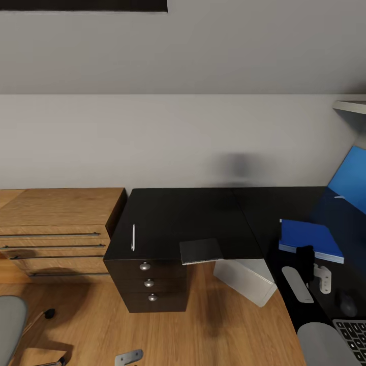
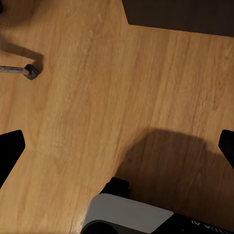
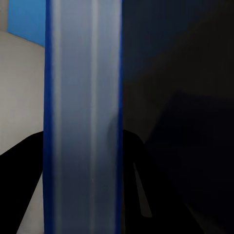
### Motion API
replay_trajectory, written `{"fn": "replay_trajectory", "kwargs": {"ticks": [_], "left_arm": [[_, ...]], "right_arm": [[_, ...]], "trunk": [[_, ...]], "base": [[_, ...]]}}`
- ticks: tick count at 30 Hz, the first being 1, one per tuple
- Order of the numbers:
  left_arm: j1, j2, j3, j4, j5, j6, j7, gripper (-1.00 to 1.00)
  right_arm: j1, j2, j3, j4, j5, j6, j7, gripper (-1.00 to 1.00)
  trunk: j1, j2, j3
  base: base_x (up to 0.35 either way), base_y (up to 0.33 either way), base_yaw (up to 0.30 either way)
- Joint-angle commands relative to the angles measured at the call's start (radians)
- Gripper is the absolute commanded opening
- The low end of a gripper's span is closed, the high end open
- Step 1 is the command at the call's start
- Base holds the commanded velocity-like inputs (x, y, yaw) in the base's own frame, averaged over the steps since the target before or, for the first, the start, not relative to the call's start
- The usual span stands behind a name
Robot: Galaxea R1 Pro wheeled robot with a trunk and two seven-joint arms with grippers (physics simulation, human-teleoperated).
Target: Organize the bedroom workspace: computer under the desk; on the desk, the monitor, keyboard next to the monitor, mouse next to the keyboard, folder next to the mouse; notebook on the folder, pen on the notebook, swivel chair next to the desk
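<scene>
My right gripper [image 1: 306, 260] is shut on the near edge of the blue folder [image 1: 310, 238], low over the right wing of the black desk [image 1: 203, 213]. The right wrist view has the folder's edge [image 3: 83, 122] between the dark fingers [image 3: 141, 185]. The white pen [image 1: 133, 237] lies at the desk's left end, and the dark notebook [image 1: 201, 251] sits at its front edge. Near the right arm are the mouse [image 1: 348, 303] and keyboard [image 1: 353, 333]. The computer [image 1: 246, 279] lies under the desk. The swivel chair [image 1: 10, 315] stands at the lower left. My left gripper [image 2: 117, 146] hangs open over the floor. The monitor is partly in view.
A light-wood cabinet [image 1: 56, 229] adjoins the desk's left end. A black drawer unit [image 1: 150, 284] stands under that end. The monitor's blue screen rises at the right, with a shelf [image 1: 351, 105] above it. A chair castor [image 2: 30, 71] rests on the wood floor.
</scene>
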Motion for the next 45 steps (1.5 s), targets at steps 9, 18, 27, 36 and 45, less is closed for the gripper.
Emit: {"fn": "replay_trajectory", "kwargs": {"ticks": [9, 18, 27, 36, 45], "left_arm": [[-0.001, 0.001, -0.004, -0.003, 0.011, 0.001, 0.009, 1.00], [-0.001, 0.001, -0.004, -0.002, 0.013, 0.001, 0.009, 1.00], [-0.001, 0.000, -0.004, -0.002, 0.013, 0.001, 0.009, 1.00], [-0.001, 0.001, -0.004, -0.002, 0.013, 0.002, 0.008, 1.00], [-0.001, 0.001, -0.004, -0.002, 0.012, 0.001, 0.008, 1.00]], "right_arm": [[-0.001, 0.001, 0.000, -0.007, 0.000, -0.010, 0.002, -1.00], [-0.001, 0.000, 0.000, -0.007, 0.000, -0.012, 0.002, -1.00], [-0.001, -0.003, -0.001, -0.007, 0.001, -0.009, -0.003, -1.00], [-0.001, -0.022, -0.032, -0.006, -0.001, -0.007, -0.005, -1.00], [-0.001, -0.028, -0.050, -0.006, -0.002, -0.005, -0.005, -1.00]], "trunk": [[0.027, -0.050, -0.023], [0.061, -0.113, -0.051], [0.088, -0.162, -0.073], [0.088, -0.162, -0.073], [0.088, -0.162, -0.073]], "base": [[0.000, 0.000, 0.000], [0.000, 0.000, 0.000], [0.000, 0.000, 0.000], [0.000, 0.000, 0.000], [0.000, 0.000, 0.000]]}}
